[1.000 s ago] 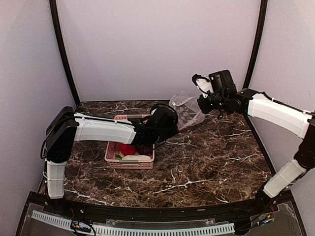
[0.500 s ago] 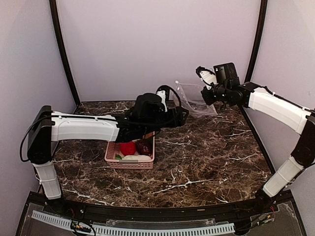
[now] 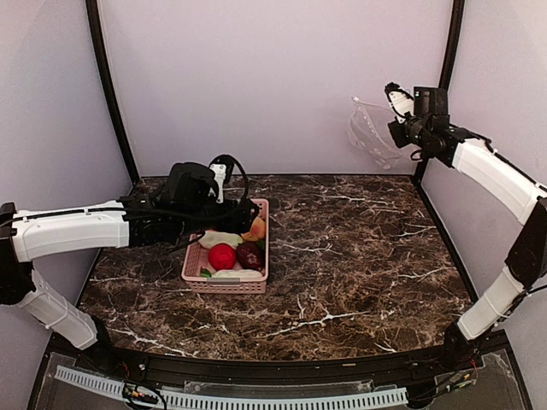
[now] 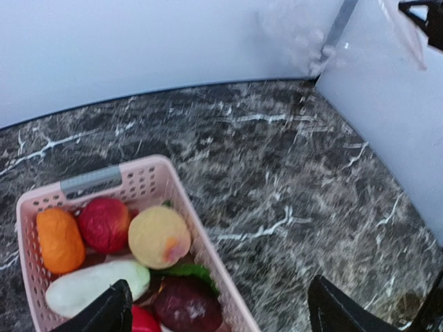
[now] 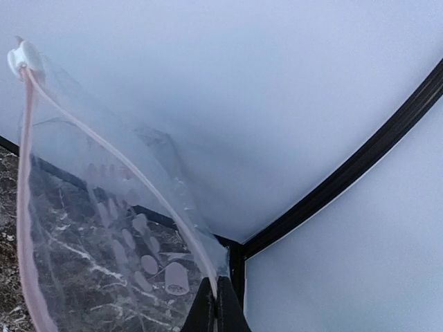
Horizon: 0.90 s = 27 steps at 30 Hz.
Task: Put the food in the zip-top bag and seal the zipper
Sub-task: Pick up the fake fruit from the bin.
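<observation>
The food lies in a pink basket (image 4: 201,242): an orange piece (image 4: 59,238), a red one (image 4: 104,223), a yellow one (image 4: 159,236), a white one (image 4: 93,287) and a dark purple one (image 4: 187,304). My left gripper (image 3: 244,212) hovers open over the basket's far right part, its jaws empty (image 4: 225,318). The clear zip-top bag (image 3: 369,128) hangs high in the back right corner, off the table. My right gripper (image 3: 398,128) is shut on its mouth edge (image 5: 221,304). The pinkish zipper (image 5: 24,207) curves away from the jaws, its two strips apart.
The pink basket (image 3: 195,260) stands left of centre on the dark marble table (image 3: 359,256). Black frame posts (image 3: 444,77) and pale walls close in the back and sides; the right gripper is near the back right post.
My left gripper opened and drew back left from the bag to above the basket. My right gripper carried the bag up and to the right, off the table.
</observation>
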Motion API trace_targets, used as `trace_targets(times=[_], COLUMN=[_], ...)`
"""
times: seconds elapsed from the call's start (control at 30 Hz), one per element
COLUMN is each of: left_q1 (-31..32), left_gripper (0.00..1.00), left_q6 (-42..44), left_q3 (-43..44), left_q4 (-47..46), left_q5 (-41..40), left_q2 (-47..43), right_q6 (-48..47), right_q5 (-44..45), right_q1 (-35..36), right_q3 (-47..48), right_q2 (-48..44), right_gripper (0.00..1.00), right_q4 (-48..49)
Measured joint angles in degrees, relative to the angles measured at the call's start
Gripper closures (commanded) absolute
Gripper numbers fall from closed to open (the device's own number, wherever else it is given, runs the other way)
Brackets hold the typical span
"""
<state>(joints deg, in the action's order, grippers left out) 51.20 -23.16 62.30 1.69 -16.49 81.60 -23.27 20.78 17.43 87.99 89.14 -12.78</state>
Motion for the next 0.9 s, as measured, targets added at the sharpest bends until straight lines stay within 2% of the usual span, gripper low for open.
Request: trace_targets(times=[0.03,0.1,0.37,0.63,0.9], left_q1=[-0.11,-0.52,-3.3,-9.22,-11.5], left_gripper=[0.03,0.01,0.01,0.04,0.14], left_q6=[0.2,0.22,-1.66,-7.34,-12.37], left_q3=[-0.5,-1.42,-1.36,7.67,16.41], left_q4=[1.86,5.46,13.66,16.24,16.24], left_q5=[-0.28,-0.68,1.22,10.36,16.04], left_q2=[-0.2,-0.52,0.11,13.11,24.39], right_q6=[0.31,2.05,7.96,11.04,11.85], right_q5=[-0.46,-3.15,-21.38,-33.55,-37.77], right_q1=[0.11,1.33,5.66,5.6,5.6], right_q3=[-0.87,-4.57,-18.45,-21.22,-21.31], right_q2=[-0.52,-2.36,-2.95,-2.95,-2.99], right_gripper=[1.0,1.0,1.0,1.0,1.0], right_q4=[0.35,0.68,-3.28,-4.35,-4.31])
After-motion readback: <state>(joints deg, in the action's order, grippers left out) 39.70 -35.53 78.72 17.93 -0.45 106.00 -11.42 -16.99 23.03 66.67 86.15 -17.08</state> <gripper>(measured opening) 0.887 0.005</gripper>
